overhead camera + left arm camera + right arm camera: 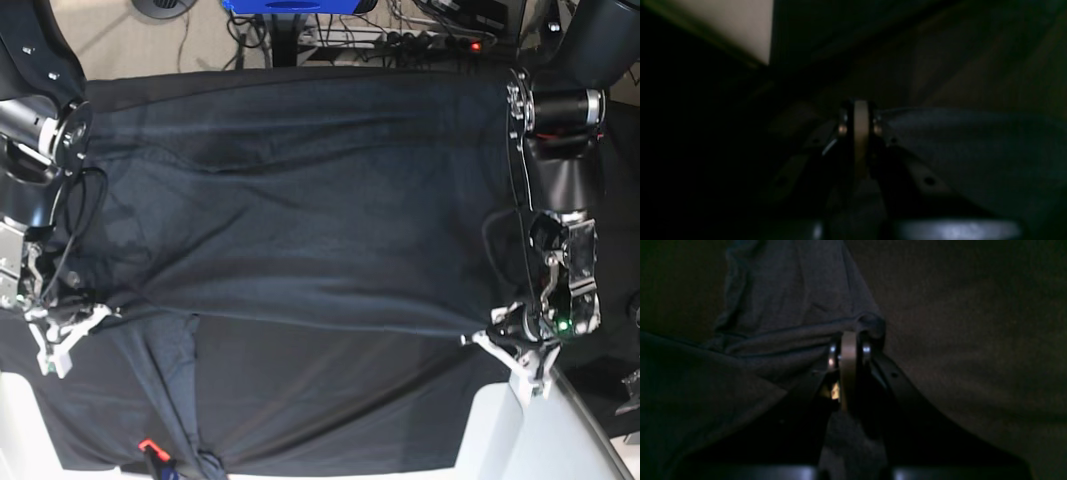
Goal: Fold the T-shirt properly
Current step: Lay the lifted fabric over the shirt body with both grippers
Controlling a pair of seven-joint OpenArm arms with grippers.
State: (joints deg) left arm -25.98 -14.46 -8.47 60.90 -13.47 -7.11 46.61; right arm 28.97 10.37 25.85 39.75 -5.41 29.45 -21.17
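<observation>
The right gripper point(848, 346) is pinched tight on a bunched edge of the T-shirt point(786, 310). The left gripper point(860, 116) is squeezed together too, with the T-shirt's edge right at its tips. The T-shirt stretches between them and spreads away over the table point(300, 420). To fold well, I think both arms should lift together, keep that edge tight and move evenly.
</observation>
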